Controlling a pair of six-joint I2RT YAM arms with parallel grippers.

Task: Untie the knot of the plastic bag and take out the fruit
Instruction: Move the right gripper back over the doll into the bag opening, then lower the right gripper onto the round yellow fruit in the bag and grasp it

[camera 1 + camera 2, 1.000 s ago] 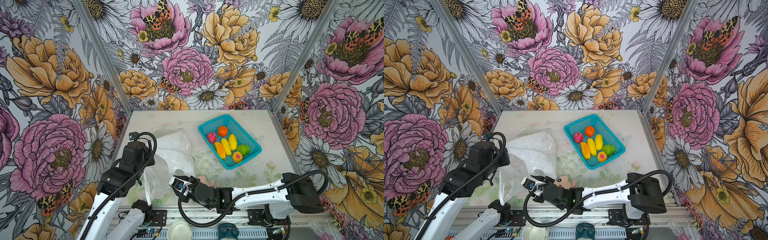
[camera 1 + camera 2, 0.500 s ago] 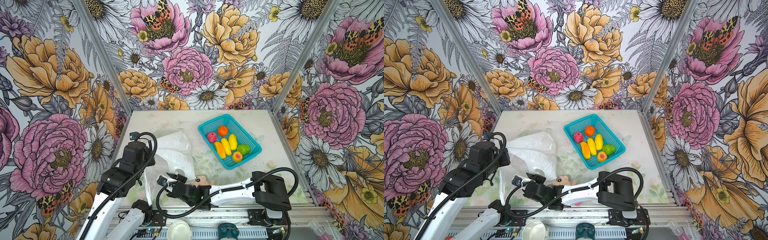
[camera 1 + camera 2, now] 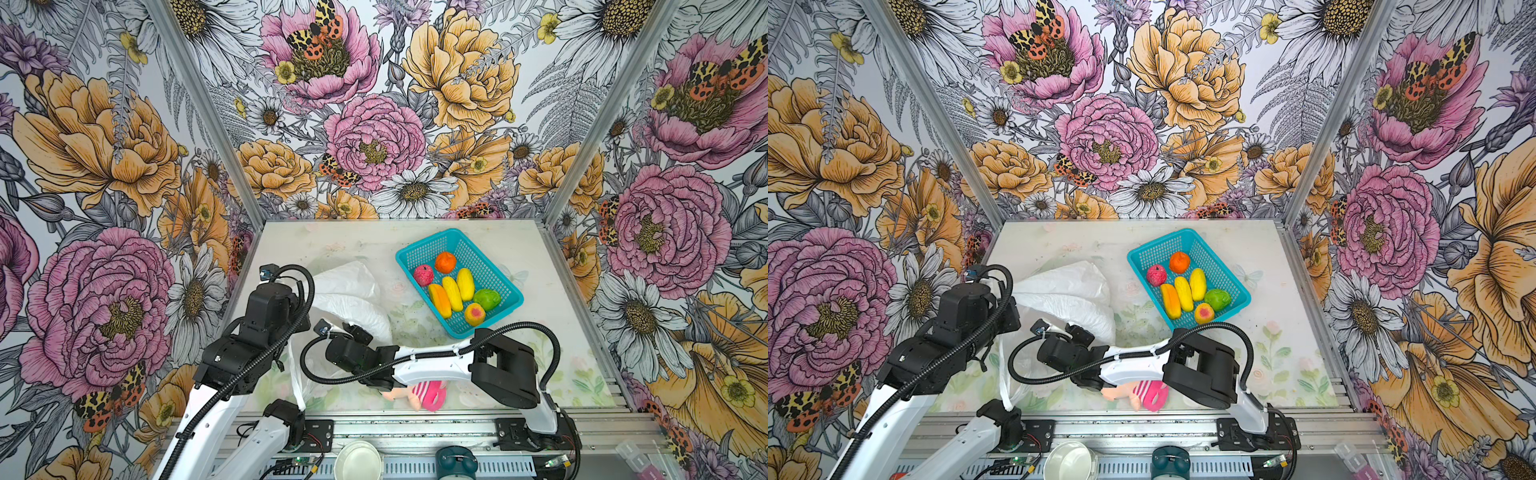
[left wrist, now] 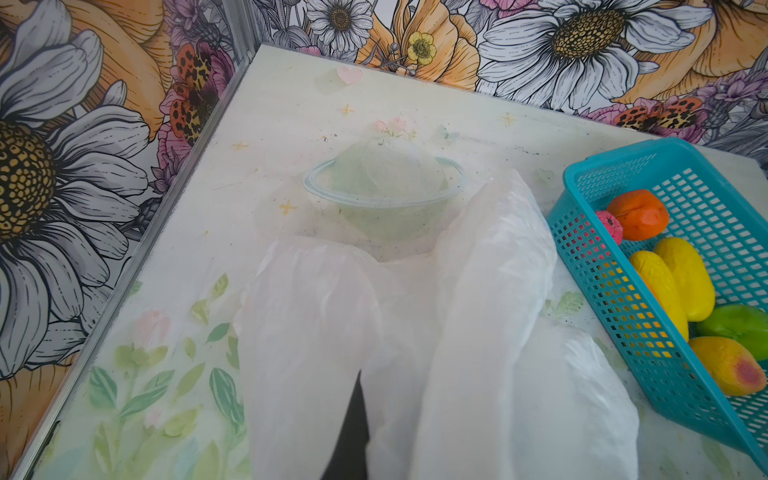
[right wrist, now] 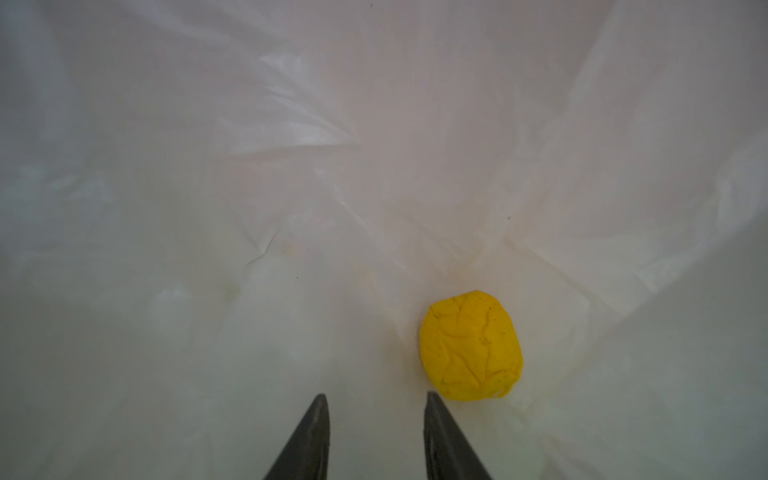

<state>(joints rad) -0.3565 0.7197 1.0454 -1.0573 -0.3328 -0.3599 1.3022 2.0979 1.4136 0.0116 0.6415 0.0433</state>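
The plastic bag point(image 3: 353, 299) is lying on the left half of the worktop point(image 3: 552, 340), just beside the turquoise basket point(image 3: 484, 268). The left gripper point(image 4: 352, 419) is holding part of the bag up off the worktop. Its jaws are pressed together on the thin plastic, which is draping over them in the left wrist view. The right gripper point(image 5: 376, 401) is reaching across the middle into the bag, with its jaws spread and gripping nothing. One round yellow fruit point(image 5: 471, 345) is lying inside the bag, just beside one jaw tip. Seven fruits point(image 3: 453, 291) are sitting in the basket: one orange, one pink-red, three long yellow, one green and one yellow with a pink blush. A pink-striped plush doll point(image 3: 426, 395) is lying near the front edge, partly under the right arm.
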